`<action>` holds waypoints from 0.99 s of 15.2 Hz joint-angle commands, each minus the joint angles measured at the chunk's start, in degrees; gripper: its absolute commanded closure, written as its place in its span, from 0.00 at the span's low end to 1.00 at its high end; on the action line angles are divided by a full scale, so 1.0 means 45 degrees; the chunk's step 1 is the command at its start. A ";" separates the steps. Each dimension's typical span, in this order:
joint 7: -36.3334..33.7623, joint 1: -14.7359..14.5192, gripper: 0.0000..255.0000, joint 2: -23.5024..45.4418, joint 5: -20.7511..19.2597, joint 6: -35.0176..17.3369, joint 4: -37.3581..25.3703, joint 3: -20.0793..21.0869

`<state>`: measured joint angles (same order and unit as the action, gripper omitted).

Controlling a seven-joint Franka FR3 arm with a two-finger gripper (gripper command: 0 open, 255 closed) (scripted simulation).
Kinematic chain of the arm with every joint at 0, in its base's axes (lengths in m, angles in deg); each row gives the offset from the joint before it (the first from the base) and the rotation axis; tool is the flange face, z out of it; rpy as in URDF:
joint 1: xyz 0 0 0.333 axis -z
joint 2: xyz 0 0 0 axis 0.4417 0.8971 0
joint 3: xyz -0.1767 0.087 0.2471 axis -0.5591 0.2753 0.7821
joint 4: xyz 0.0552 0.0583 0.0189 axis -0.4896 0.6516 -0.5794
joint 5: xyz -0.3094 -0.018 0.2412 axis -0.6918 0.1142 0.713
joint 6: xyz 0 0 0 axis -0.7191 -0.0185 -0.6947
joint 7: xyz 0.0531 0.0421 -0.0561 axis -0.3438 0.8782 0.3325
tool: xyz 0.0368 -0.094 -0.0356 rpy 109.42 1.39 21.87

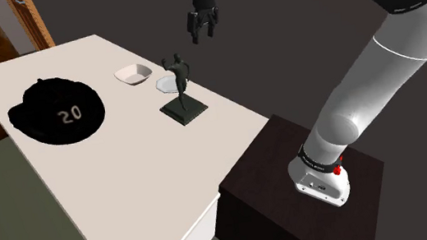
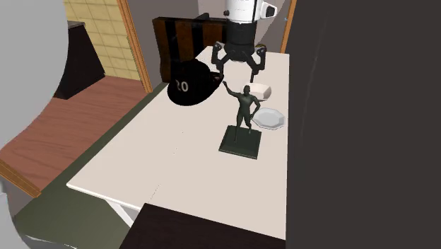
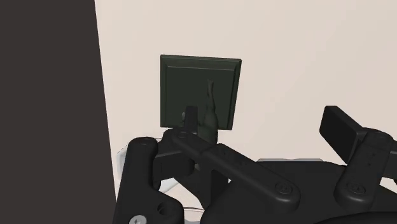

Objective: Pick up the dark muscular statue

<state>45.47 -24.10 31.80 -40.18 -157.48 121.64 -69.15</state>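
The dark muscular statue stands upright on a square dark base near the table's right edge in the shoulder view, one arm raised. In the second exterior view the statue is just below my gripper. My gripper hangs above and slightly behind it, open, fingers apart and touching nothing. In the wrist view the statue's base lies ahead of the gripper, with the figure partly hidden behind the left finger linkage.
A black cap marked 20 lies on the white table. A white bowl and a small white plate sit close behind the statue. The dark stand adjoins the table's near corner.
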 commanded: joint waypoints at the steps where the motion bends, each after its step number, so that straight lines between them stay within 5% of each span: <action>1: 0.0137 0.0018 0.00 0.1066 0.0027 0.0039 -0.0879 -0.0038; 8: 0.0560 0.0144 0.00 0.5199 0.0126 0.0874 -0.5081 -0.0103; 15: 0.0799 0.0296 0.00 0.9629 0.0181 0.2747 -1.0718 -0.0072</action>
<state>48.98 -22.81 73.31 -39.38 -145.98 75.83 -69.50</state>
